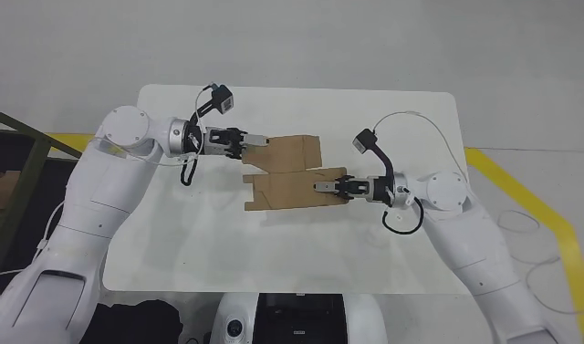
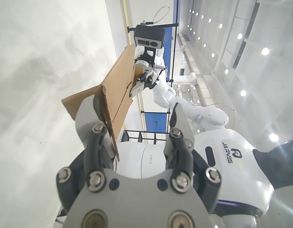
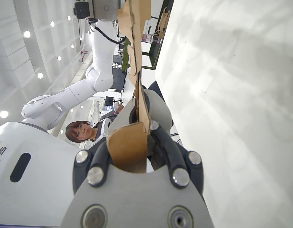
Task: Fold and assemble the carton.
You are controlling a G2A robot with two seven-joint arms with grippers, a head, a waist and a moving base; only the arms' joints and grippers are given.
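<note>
The white table is the biggest thing here. Over its middle sits the flat brown cardboard carton, unfolded, its flaps spread out, stretched between the two arms. The right gripper has the carton's right edge pinched between narrow fingers, the board running edge-on out from between them. The left gripper is at the carton's far left corner with its fingers spread wide: one finger lies against the cardboard, the other stands well apart from it.
</note>
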